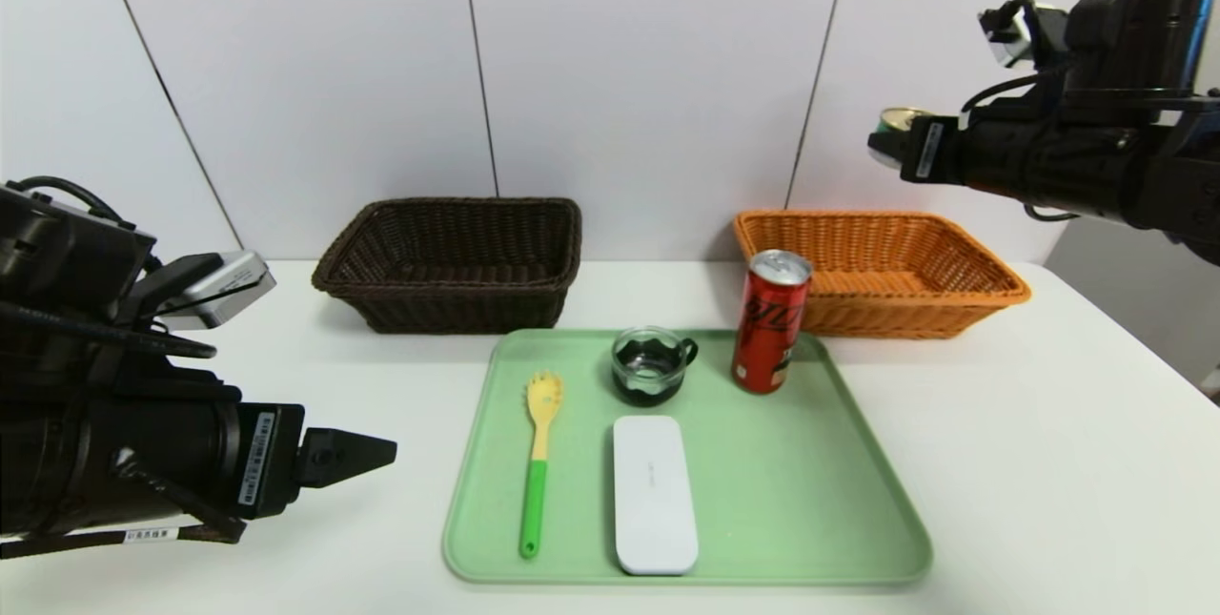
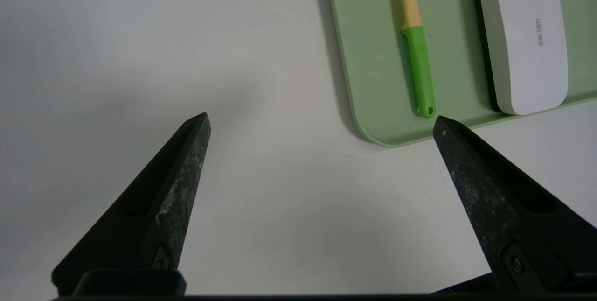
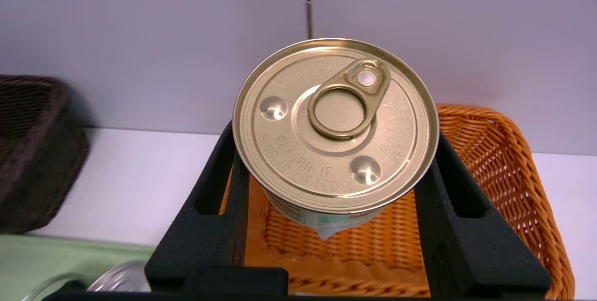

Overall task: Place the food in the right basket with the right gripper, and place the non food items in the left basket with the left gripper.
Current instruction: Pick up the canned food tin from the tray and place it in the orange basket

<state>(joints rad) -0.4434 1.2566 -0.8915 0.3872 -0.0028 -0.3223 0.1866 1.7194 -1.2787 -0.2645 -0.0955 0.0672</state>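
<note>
Right wrist view, tin (image 3: 336,126) clamped between right gripper (image 3: 333,184) jaws, above orange basket (image 3: 508,175), left gripper (image 2: 322,123) jaws spread

Tray (image 1: 858,520) sitting on counter (image 1: 1048,462); pasta spoon (image 1: 537,462) lying left of case (image 1: 654,495), cup (image 1: 651,365) and drink can (image 1: 771,335) standing behind. Left basket (image 1: 450,264) and right basket (image 1: 877,272) sitting behind tray. Right end effector (image 3: 333,170) holding tin (image 3: 336,123) above right basket.

Looks like a lab test bench

Bare white table (image 1: 1048,462) against plain white wall panels (image 1: 648,71), props lined up on a green tray (image 1: 810,501) in front of two wicker baskets (image 1: 453,262).
</note>
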